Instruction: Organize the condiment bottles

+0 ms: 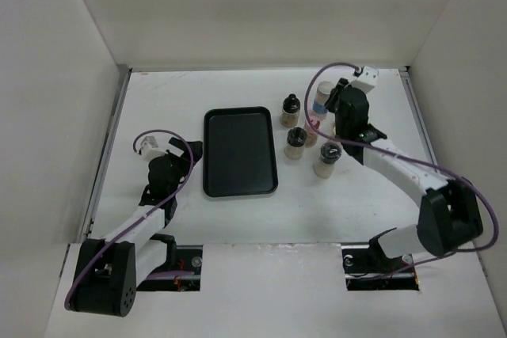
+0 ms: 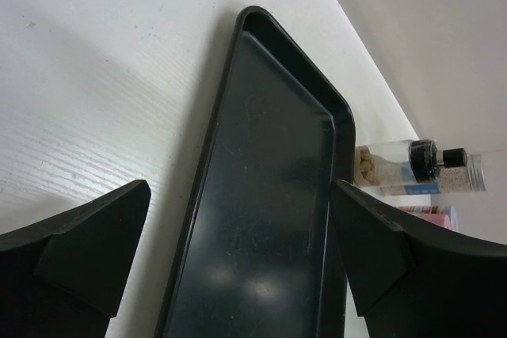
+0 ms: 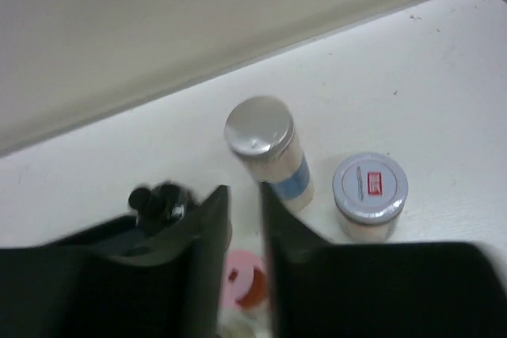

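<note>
Several condiment bottles stand right of the black tray [image 1: 240, 152]: three black-capped ones [image 1: 290, 110] [image 1: 295, 142] [image 1: 327, 157], a tall one with a blue label [image 1: 321, 98] and a pink-capped one [image 1: 311, 126]. My right gripper [image 1: 329, 110] hangs over this cluster. In the right wrist view it [image 3: 244, 191] is shut with only a narrow slit. The pink cap [image 3: 247, 279] lies below the fingers, the tall silver-capped bottle [image 3: 265, 136] just ahead, and a lilac-lidded jar [image 3: 370, 187] to its right. My left gripper [image 2: 239, 187] stands open just left of the tray, holding nothing.
White walls close in the table at the back and both sides. Purple cables loop off both wrists. In the left wrist view, bottles [image 2: 412, 165] show past the tray's far corner.
</note>
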Robot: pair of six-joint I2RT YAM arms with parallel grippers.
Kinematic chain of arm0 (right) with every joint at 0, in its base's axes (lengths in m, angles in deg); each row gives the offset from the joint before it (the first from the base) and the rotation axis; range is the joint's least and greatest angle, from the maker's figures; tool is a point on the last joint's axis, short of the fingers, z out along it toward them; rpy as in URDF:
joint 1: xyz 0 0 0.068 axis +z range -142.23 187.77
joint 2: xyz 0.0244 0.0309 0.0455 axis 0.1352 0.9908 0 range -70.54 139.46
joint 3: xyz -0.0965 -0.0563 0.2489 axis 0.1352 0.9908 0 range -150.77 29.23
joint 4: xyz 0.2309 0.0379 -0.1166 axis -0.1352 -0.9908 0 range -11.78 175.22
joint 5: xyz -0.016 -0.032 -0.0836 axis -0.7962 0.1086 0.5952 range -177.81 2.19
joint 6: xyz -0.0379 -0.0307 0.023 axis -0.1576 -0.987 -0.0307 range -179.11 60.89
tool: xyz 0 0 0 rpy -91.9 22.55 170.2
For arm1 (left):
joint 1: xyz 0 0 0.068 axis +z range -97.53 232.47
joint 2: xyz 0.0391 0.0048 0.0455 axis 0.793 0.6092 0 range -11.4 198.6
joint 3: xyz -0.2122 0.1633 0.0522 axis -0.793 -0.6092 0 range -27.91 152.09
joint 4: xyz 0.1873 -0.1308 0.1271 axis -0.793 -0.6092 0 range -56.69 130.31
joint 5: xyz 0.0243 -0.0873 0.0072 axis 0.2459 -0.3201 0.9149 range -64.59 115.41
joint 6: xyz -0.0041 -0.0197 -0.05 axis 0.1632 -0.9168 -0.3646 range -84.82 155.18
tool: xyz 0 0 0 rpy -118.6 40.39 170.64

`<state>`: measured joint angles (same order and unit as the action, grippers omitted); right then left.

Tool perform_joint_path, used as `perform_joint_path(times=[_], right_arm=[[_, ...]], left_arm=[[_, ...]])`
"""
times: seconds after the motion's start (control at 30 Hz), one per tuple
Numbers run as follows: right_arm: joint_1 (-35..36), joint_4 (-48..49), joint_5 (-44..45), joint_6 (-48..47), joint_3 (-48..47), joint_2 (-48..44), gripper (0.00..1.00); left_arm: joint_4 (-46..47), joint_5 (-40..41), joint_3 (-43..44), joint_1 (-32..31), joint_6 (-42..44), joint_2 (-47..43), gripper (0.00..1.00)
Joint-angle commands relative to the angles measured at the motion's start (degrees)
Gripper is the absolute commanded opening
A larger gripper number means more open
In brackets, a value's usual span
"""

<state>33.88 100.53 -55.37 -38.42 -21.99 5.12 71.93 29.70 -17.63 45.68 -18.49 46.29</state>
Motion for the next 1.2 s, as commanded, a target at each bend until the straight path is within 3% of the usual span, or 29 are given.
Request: perform_joint_path(times=[0.0,0.07,0.13,0.2,0.33,0.73,0.9,1.03,1.17], right_arm=[[-4.8,-2.2,-2.4,0.2,-9.4,8.8,0.38],[-6.5,-3.4,-2.2,-0.2,-13.5,13.7,0.65],[-8.0,-3.4,-3.3,-0.3,-16.9,18.0,0.82],[-8.9,-4.7,-6.2,-0.7,-20.4,21.4,0.9],[-9.8,-6.3,-9.3,-2.4,-25.3,26.4,0.96],[-9.6,-7.5,-12.5,-4.2,-29.5,32.7,0.91],[-9.7,-9.1,-11.9,-3.7,-30.9,33.9,0.75],[-9.6,-8.2,-8.8,-4.1,-29.8,30.4,0.54],[-9.6,-0.8,-6.9,-4.3,-25.7,22.3,0.48]], left_arm=[[3.7,0.9,-0.5,-0.2,-0.5,0.0,1.0],[3.6,0.2,-0.4,0.1,-0.6,0.8,1.0],[3.7,-0.9,-0.3,0.1,-0.6,0.7,1.0],[3.8,-0.3,-0.4,-0.1,-0.5,0.4,1.0],[4.1,-0.2,-0.2,0.0,-0.6,1.9,1.0],[5.4,-0.1,-0.1,0.1,-0.6,3.3,1.0],[5.4,-0.3,-0.4,0.2,-0.6,2.6,1.0],[5.4,-0.4,-0.4,0.3,-0.7,2.6,1.0],[5.4,-0.3,-0.5,0.3,-0.6,1.9,1.0]])
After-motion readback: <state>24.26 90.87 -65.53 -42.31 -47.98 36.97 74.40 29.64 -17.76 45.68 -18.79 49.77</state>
